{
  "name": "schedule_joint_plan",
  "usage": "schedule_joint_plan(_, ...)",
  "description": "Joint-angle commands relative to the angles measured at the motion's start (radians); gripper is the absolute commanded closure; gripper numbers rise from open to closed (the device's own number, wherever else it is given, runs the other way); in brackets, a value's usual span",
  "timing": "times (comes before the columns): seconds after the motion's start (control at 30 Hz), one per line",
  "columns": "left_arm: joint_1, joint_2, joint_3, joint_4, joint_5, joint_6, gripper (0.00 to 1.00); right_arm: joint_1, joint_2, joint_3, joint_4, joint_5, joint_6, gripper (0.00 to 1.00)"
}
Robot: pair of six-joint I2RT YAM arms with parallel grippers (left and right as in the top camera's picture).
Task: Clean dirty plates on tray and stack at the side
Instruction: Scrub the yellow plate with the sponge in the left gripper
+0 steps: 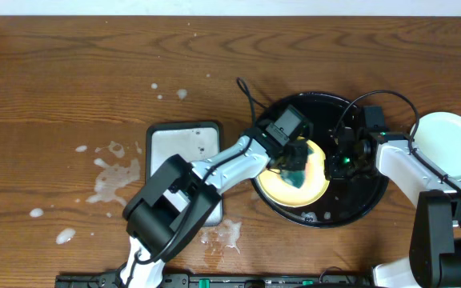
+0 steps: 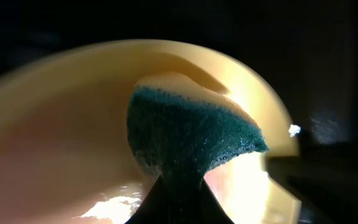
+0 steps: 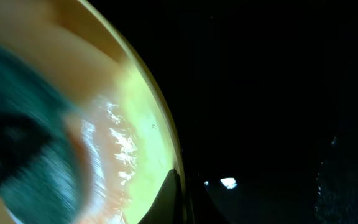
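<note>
- Left hand (image 1: 293,162) is down over the black tray (image 1: 357,200), closed on a teal sponge (image 2: 188,134), pinching it low so the scouring face bulges out ahead of the fingertips
- The yellow plate (image 1: 309,192) lies in the tray right under that hand, and in the left wrist view its inner face fills everything behind the sponge
- Sponge is either pressed to the plate or a hair off it, and I can't tell which from here
- Right hand (image 1: 340,160) is at the plate's edge, opposite the left hand, and the rim runs straight into its dark fingers (image 3: 171,196), so I read it as clamped on the rim, bracing the plate
- To do this scrub well, lay the scouring face flat and stroke towards the right hand, so the push goes into the brace and not away from it
- Go moderate on pressure, as I judge a light plastic plate on a glossy tray will skate or tip if the left hand leans on the unbraced rim
- There's a wet sheen on the plate just beside the right hand's fingers, which looks slippery, so that pinch needs to be firm
- A pinkish-red smear shows on the plate beside the sponge, with the sponge blurred in the right wrist view, so cover the whole well, not one spot
- A white plate (image 1: 450,144) sits on the table (image 1: 70,72) beyond the right hand, outside the tray, which looks like the stacking spot, and the right hand is the nearer one to carry this plate there
</note>
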Motion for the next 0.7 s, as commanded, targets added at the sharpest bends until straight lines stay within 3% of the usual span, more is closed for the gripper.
schedule_joint_plan(0.0,-0.059,0.073,-0.019,-0.007,0.13,-0.04,0.92,0.008,0.015,0.0,-0.004,0.033,-0.012,0.99)
schedule_joint_plan(0.2,-0.061,0.069,-0.012,-0.176,0.088,0.017,0.92,0.008,0.015,0.0,-0.003,0.033,-0.012,0.99)
schedule_joint_plan(0.43,-0.056,0.047,0.028,-0.515,-0.394,0.016,0.92,0.008,0.015,0.0,-0.003,0.033,-0.008,0.99)
schedule_joint_plan(0.53,-0.043,0.041,0.047,-0.575,-0.559,0.017,0.92,0.008,0.015,0.0,-0.003,0.033,-0.005,0.99)
schedule_joint_plan(0.67,-0.02,0.041,0.075,-0.603,-0.674,0.017,0.93,0.008,0.015,0.0,-0.003,0.033,-0.005,0.99)
